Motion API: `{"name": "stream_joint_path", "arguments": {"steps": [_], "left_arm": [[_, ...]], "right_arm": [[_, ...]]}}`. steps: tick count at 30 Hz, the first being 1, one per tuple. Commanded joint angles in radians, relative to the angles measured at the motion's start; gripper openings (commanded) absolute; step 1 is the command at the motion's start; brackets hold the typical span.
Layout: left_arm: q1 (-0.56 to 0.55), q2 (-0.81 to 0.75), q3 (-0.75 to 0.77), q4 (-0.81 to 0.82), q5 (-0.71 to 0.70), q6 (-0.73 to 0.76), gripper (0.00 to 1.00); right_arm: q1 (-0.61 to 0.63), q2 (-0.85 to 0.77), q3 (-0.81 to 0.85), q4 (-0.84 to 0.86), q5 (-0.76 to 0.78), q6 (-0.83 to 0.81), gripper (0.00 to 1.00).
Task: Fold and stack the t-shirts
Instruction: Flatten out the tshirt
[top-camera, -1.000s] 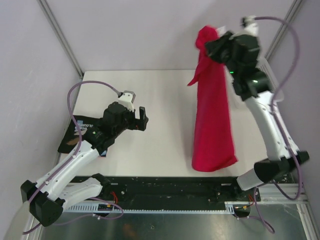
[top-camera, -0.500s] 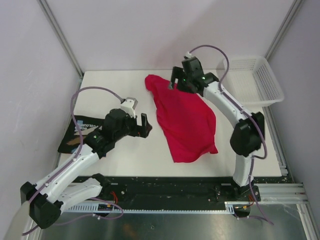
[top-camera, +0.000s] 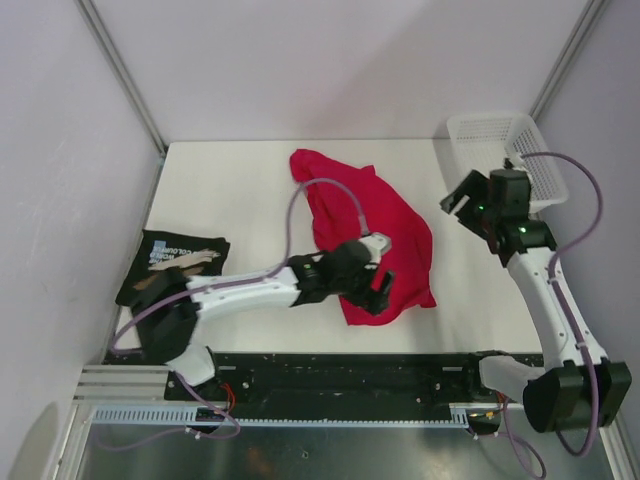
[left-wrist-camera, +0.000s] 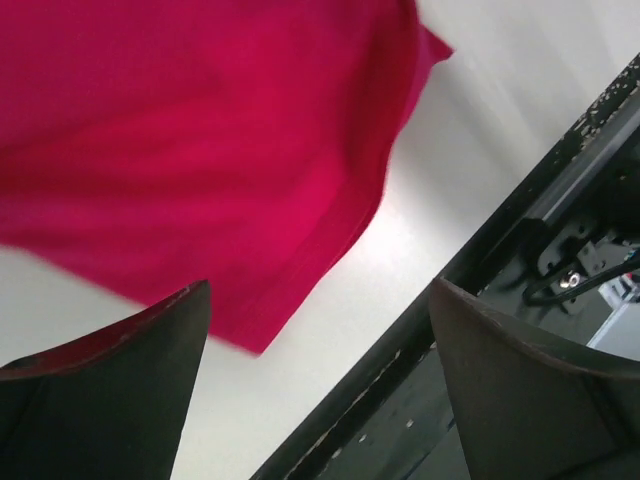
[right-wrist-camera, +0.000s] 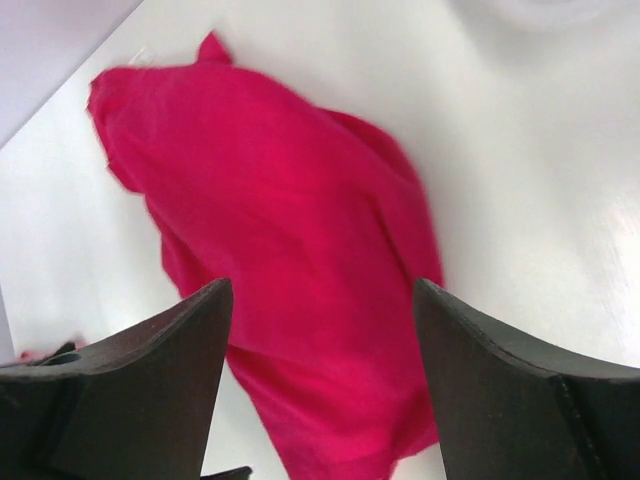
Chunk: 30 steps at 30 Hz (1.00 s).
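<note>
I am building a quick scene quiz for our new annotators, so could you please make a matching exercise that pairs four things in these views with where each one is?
Things:
1. crimson-pink t-shirt
2. black t-shirt
3. mesh basket
4. left gripper

Places:
A. at the far right corner of the table
B. at the table's left edge
C. open, above the near part of the crimson-pink t-shirt
D. lying unfolded in the middle of the table

Pairs: 1-D, 2-B, 3-A, 4-C
</note>
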Motion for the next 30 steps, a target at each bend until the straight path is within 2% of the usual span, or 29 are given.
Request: {"name": "stream_joint_path", "arguments": {"steps": [1,7,13,15,17,20,21,22,27,30], "left_arm": [[-0.045,0.182,0.195,0.078,0.056,-0.022,0.92],[-0.075,0.411,0.403,0.078,0.085,-0.026,0.87],[-0.086,0.546,0.498,0.078,0.038,-0.053,0.82],[-0.086,0.565,0.508,0.079,0.014,-0.068,0.75],[-0.086,0.556,0.491,0.077,-0.038,-0.087,0.59],[-0.078,0.481,0.413,0.074,-0.135,-0.126,0.20],[-0.069,0.441,0.369,0.073,-0.171,-0.143,0.10],[-0.057,0.389,0.314,0.070,-0.210,-0.161,0.05],[0.083,0.033,-0.014,0.020,-0.406,-0.254,0.00],[0.249,-0.192,-0.178,-0.048,-0.453,-0.289,0.00]], "right_arm": [[-0.122,-0.101,-0.067,-0.037,-0.042,0.005,0.76],[-0.194,-0.188,-0.114,-0.082,-0.086,-0.016,0.76],[-0.219,-0.203,-0.121,-0.089,-0.127,-0.021,0.76],[-0.219,-0.198,-0.122,-0.085,-0.135,-0.019,0.76],[-0.220,-0.192,-0.123,-0.081,-0.138,-0.017,0.76],[-0.220,-0.177,-0.130,-0.071,-0.136,-0.021,0.76],[-0.219,-0.170,-0.134,-0.066,-0.135,-0.021,0.76],[-0.218,-0.165,-0.140,-0.061,-0.135,-0.023,0.76],[-0.187,-0.134,-0.173,-0.010,-0.124,-0.026,0.75],[-0.111,-0.082,-0.180,0.036,-0.097,-0.022,0.76]]}}
